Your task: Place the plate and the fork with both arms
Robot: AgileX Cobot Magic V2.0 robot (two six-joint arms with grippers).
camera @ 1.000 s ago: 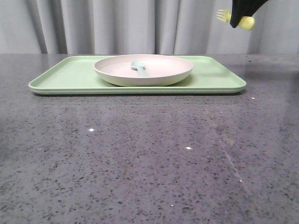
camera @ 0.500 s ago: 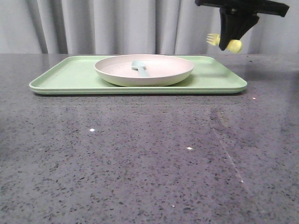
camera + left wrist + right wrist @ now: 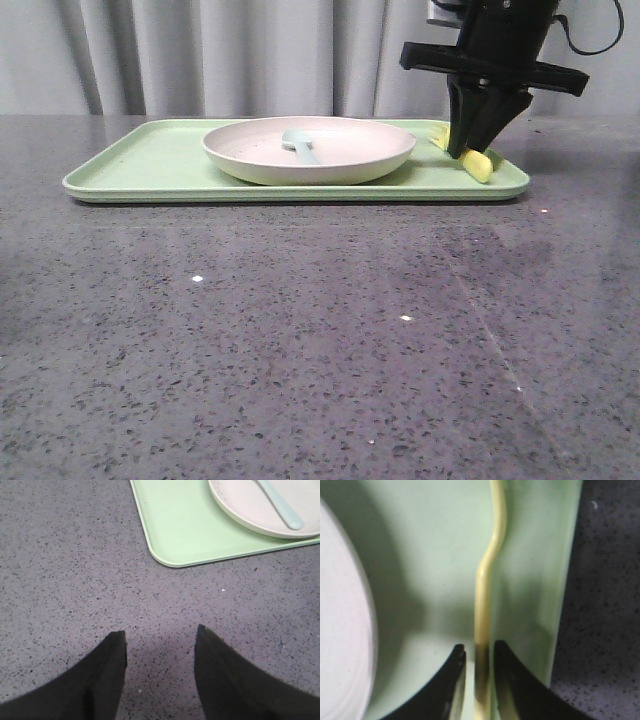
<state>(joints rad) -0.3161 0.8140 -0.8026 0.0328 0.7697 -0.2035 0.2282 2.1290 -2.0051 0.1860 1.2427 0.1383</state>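
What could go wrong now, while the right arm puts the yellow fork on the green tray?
The right gripper holds the fork close to the tray's right rim. Released here, the fork might roll or tip over the rim onto the table. The plate is also close beside it, so a sideways move might bump it.

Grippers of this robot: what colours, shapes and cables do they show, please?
Both are black. The right gripper has two fingers tapering downward under a flat horizontal crossbar, and a thin black cable loops beside the arm. The left gripper shows two broad, matte, pointed fingers. No markings are visible.
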